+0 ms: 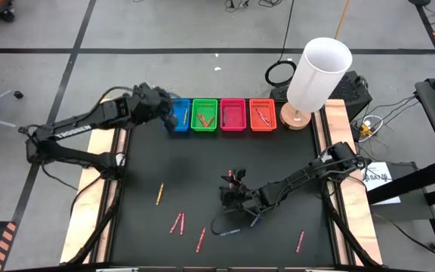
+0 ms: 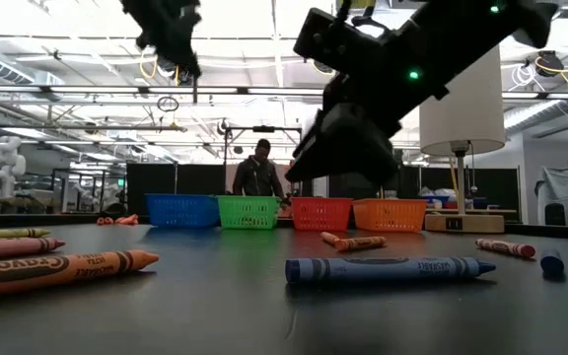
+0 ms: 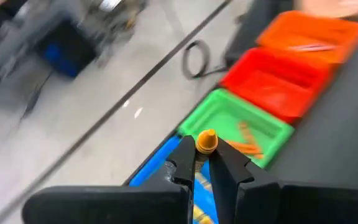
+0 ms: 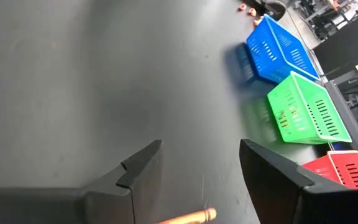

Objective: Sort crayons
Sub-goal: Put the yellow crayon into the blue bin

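From above, the left hand [image 1: 174, 113] hangs over the blue basket [image 1: 178, 121], while the right hand [image 1: 232, 183], nearer the loose crayons [image 1: 180, 223], hovers mid-tabletop. The left wrist view shows that hand's fingers [image 3: 182, 163] pinching a yellow crayon [image 3: 206, 142] on end, with the basket directly beneath. In the right wrist view, the right hand [image 4: 201, 165] gapes empty, an orange crayon [image 4: 188, 218] lying crosswise just beneath the gap.

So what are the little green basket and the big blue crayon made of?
The small green rectangular basket looks like moulded plastic: glossy, with rows of neat slots in its walls. The thick blue crayon lying on the table is probably wax in a matte paper wrapper; printed lettering shows along its side, and the bare tip looks smooth.
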### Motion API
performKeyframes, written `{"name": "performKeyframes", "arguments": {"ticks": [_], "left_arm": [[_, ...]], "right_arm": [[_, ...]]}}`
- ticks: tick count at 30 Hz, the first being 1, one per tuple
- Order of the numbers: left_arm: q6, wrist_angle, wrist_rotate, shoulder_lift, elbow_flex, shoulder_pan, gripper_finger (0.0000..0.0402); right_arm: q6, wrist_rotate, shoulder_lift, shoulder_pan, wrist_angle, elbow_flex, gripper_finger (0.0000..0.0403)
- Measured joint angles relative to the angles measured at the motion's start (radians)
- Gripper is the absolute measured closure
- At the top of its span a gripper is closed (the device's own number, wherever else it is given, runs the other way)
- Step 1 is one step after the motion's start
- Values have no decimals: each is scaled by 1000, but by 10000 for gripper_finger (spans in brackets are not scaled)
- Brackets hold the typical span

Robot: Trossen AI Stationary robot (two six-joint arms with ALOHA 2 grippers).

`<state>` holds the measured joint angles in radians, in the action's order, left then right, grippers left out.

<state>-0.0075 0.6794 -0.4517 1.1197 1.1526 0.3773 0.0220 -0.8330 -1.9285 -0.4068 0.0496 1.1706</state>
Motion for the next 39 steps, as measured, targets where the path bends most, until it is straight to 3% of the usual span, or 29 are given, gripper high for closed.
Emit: {"name": "performKeyframes", "arguments": {"ticks": [3, 10, 15, 26, 31, 39], "left_arm": [[-38, 2, 33, 38, 0, 126, 375], [-2, 12, 318, 224, 0, 330, 375], [-11, 21, 350, 360, 0, 403, 375], [-40, 18, 372, 521, 0, 438, 375], [-65, 36, 439, 536, 0, 437, 370], [-115, 42, 432, 536, 0, 434, 289]], "right_arm": [[0, 0, 0, 9, -44, 0, 206], [1, 0, 0, 14, -105, 0, 206], [18, 0, 0, 12, -103, 0, 207], [13, 1, 0, 14, -87, 0, 206], [10, 1, -2, 22, -82, 0, 207], [-12, 49, -4, 24, -57, 0, 207]]}}
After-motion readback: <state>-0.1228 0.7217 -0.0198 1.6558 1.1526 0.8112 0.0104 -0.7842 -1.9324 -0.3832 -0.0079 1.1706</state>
